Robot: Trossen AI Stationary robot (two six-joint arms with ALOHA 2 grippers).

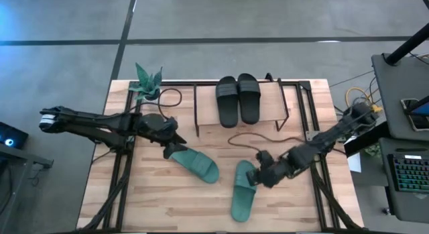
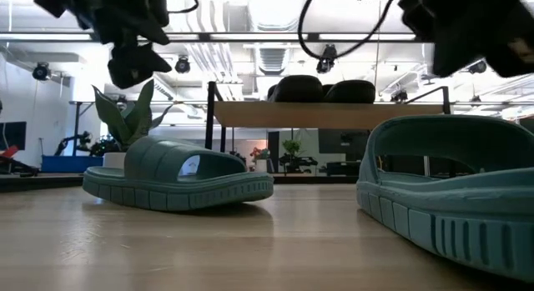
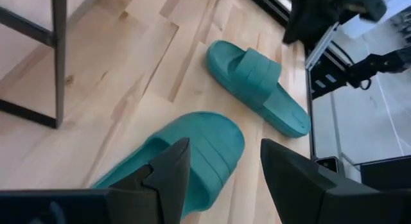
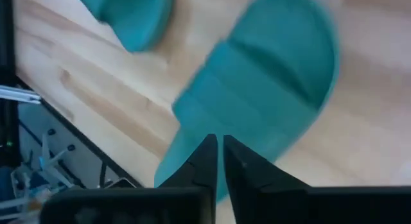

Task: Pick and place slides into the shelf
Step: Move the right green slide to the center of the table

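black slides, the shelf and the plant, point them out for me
black slides (image 1: 238, 98), high view, on the straps of the pair
shelf (image 1: 206, 103), high view, bare part of its wooden top board
plant (image 1: 147, 82), high view, on its green leaves

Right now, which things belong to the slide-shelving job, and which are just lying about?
Job:
- two black slides on the shelf
- two teal slides on the table
- left gripper, right gripper

Lying about:
- potted plant
- loose cable

Left dark two-finger gripper (image 1: 175, 144): arm reaching in from the table's left edge, fingers partly open. Right dark two-finger gripper (image 1: 257, 172): arm angled in from the right, fingers nearly together.
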